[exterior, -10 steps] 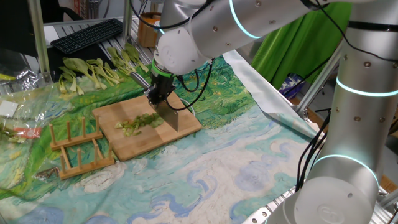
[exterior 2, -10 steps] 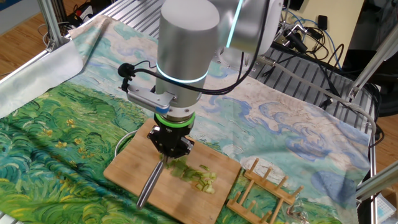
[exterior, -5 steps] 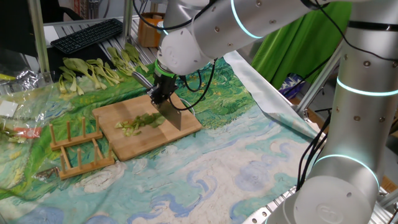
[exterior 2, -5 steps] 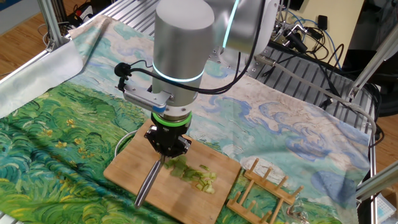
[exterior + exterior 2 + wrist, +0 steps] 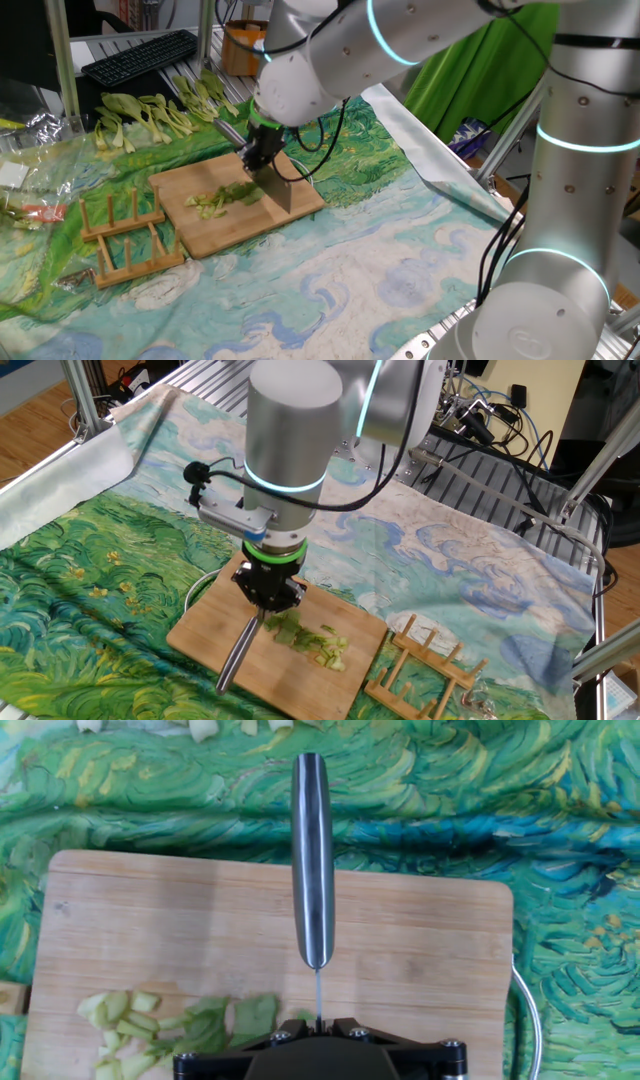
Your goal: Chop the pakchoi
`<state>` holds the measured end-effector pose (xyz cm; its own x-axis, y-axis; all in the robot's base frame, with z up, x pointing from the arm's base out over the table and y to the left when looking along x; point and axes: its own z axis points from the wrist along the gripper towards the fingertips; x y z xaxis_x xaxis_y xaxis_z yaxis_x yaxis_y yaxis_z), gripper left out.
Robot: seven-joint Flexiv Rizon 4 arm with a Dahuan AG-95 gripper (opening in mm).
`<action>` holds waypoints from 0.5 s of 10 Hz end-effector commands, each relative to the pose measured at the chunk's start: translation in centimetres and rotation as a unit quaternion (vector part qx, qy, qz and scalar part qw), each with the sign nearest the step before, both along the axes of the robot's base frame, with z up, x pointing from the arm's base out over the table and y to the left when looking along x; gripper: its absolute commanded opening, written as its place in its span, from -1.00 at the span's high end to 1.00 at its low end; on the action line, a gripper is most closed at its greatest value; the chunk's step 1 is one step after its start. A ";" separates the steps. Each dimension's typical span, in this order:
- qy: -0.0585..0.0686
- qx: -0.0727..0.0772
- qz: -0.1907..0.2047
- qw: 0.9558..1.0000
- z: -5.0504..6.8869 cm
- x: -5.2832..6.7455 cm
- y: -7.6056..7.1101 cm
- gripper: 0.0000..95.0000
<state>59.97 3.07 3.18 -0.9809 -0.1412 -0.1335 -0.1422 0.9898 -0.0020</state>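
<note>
From one fixed view, the gripper (image 5: 262,153) stands clamped on a knife (image 5: 277,186) over the bamboo cutting board (image 5: 200,228), blade edge down at the end of the pakchoi (image 5: 224,196), apparently so each stroke trims the heap; whole stalks (image 5: 150,112) lie well behind. The other fixed view shows the knife's steel handle (image 5: 238,653) jutting toward the camera, beside a wooden rack (image 5: 425,668). The hand view alone looks straight down the blade's thin spine (image 5: 318,999), cut pieces (image 5: 170,1026) lying just to one side
</note>
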 end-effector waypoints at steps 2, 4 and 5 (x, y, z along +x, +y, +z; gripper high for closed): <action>-0.006 -0.001 -0.005 1.000 -1.0 -0.1 0.1 1.00; -0.016 0.003 -0.007 1.000 -0.8 -0.1 0.1 1.00; -0.017 0.003 -0.006 1.000 -0.3 -0.2 0.0 1.00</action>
